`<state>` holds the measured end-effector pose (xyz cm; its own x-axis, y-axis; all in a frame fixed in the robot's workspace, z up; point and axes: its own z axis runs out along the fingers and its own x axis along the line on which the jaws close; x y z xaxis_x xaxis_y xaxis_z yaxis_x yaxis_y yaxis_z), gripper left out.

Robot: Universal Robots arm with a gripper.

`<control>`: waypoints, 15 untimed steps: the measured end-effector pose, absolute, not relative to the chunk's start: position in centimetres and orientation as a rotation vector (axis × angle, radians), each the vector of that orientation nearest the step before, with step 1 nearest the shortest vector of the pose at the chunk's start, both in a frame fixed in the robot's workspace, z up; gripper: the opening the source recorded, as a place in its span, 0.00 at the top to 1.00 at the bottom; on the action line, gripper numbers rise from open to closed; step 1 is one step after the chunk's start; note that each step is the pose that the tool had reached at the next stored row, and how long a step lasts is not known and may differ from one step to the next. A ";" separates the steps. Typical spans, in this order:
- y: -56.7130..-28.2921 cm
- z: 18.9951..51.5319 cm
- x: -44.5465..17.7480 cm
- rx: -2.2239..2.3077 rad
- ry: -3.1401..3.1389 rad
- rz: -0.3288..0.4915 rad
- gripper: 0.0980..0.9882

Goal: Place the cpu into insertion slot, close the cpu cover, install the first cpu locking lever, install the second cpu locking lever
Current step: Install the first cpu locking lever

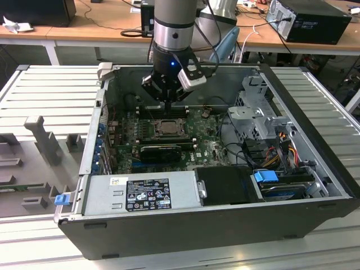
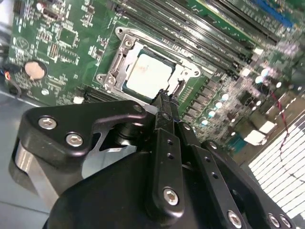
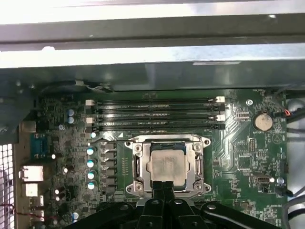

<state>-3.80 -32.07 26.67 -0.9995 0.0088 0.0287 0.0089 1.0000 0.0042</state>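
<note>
One cpu (image 3: 166,164) sits in one insertion slot (image 3: 141,168), framed by one cpu cover (image 3: 167,141). In the exterior view, four long memory slots (image 3: 155,113) lie at that slot's twelve o'clock, one coin-cell battery (image 3: 262,121) at its two o'clock and one power supply (image 1: 143,194) at its six o'clock. Four blue-topped capacitors (image 3: 90,163) form one column. One gripper (image 2: 164,99).
</note>
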 end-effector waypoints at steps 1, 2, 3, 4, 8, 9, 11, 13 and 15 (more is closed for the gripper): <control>-32.1 26.7 -3.8 0.007 -3.113 -0.006 0.99; -32.1 26.7 -3.9 0.026 -3.113 -0.006 0.99; -32.1 26.7 -3.9 0.044 -3.112 -0.006 0.99; -32.1 26.6 -4.1 0.070 -3.112 -0.006 0.99; -32.1 26.5 -5.8 0.099 -3.111 -0.005 0.99; -32.1 26.5 -6.1 0.100 -3.111 -0.005 0.99; -32.1 26.4 -7.3 0.102 -3.111 -0.005 0.99; -32.1 26.3 -8.3 0.104 -3.111 -0.007 0.99; -32.1 26.3 -9.3 0.104 -3.111 -0.010 0.99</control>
<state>-9.30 -32.05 26.25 -0.9973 -0.0671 0.0282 -0.0669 0.9977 0.0074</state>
